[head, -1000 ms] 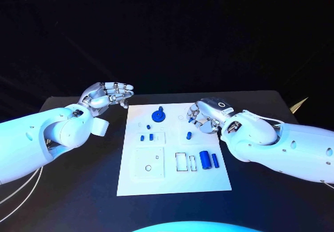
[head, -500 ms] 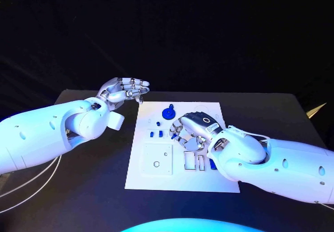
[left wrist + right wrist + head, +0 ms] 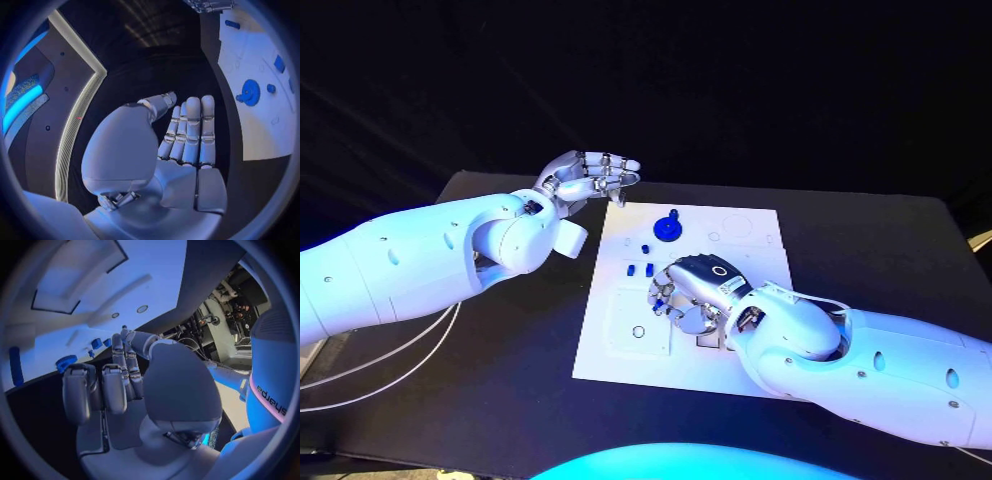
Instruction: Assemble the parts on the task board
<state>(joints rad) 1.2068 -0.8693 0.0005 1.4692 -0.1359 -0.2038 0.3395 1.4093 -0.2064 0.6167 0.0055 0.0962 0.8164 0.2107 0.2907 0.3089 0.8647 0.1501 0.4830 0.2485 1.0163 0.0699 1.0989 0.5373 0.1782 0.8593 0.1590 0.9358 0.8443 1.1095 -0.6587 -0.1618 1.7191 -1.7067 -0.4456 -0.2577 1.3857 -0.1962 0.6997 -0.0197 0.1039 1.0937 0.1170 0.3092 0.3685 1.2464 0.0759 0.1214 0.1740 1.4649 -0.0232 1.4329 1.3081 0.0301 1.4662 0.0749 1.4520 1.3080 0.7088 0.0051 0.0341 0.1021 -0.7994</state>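
The white task board [image 3: 740,235] lies in the middle of the black table. A blue gear [image 3: 666,227] sits near its far edge, with two small blue pegs [image 3: 640,269] nearer me. My right hand [image 3: 689,295] hangs over the board's middle with its fingers curled down, hiding the parts under it. It holds a small blue peg. In the right wrist view its thumb and fingers [image 3: 123,347] reach toward the board [image 3: 37,345] near the gear [image 3: 64,361]. My left hand [image 3: 596,175] is raised off the board's far left corner, holding nothing. The left wrist view shows the gear [image 3: 250,92].
A raised square plate with a small round hole marks the board's near left part. Black table [image 3: 488,330] spreads on both sides of the board. A long blue part [image 3: 15,365] lies at the edge of the right wrist view.
The head view has shifted. My right hand has moved from the board's far right part toward me, over the slots in its middle. My left hand stays raised by the far left corner.
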